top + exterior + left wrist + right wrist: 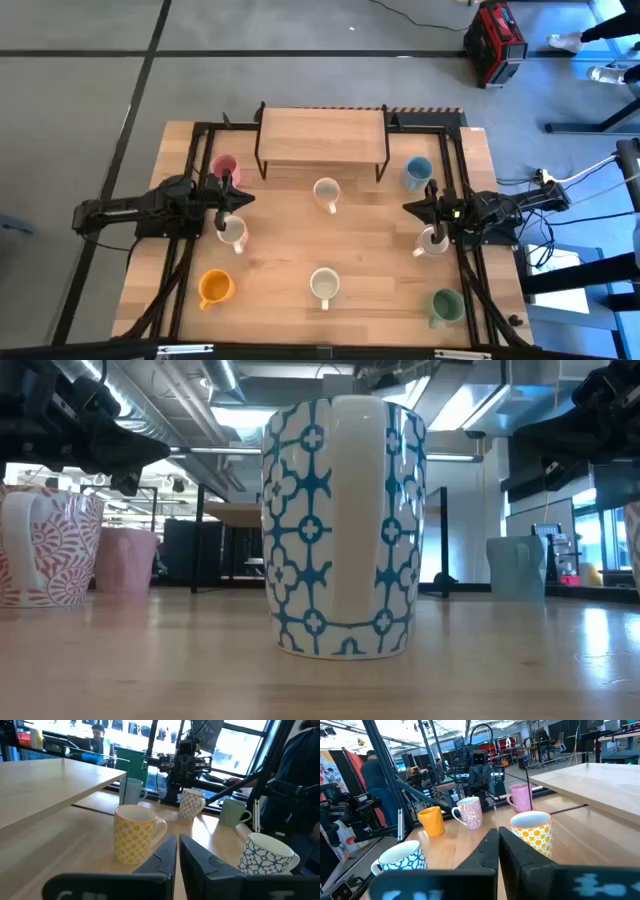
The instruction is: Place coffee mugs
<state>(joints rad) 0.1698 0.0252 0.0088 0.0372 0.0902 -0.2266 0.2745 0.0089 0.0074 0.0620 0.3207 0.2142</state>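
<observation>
Inventory as I see it from the remote station, L to R.

1. Left gripper (228, 200): over table's left side, fingers closed, nothing between them.
2. Plain orange ceramic mug (214, 288): front-left, upright. Contents not visible.
3. Pink ceramic mug (225, 167): back-left, just beside the shelf leg.
4. White mug w/ red-pink pattern (233, 232): directly below the left gripper tip; can't tell if touching.
5. Cream mug w/ yellow-orange dots (326, 192): centre, in front of the shelf. Looks empty in left wrist view.
6. White mug w/ blue lattice pattern (323, 285): front centre, upright; fills low view, handle facing cam.
7. Light blue ceramic mug (416, 172): back-right, near shelf's right leg.
8. White mug w/ grey pattern (432, 241): right side, under right gripper tip.
9. Right gripper (432, 205): over right side, fingers closed, empty.
10. Green ceramic mug (445, 305): front-right corner.

Surface: light wooden table top (380, 260); low wooden shelf on black metal legs (321, 135) at back centre, nothing on it.

Room: grey floor; red box-shaped unit (494, 42) beyond table, back-right.

View notes: wrist views show mug patterns + people at workstations behind; a person in dark top (374, 775) in right wrist view. High view alone shows all eight mugs.
</observation>
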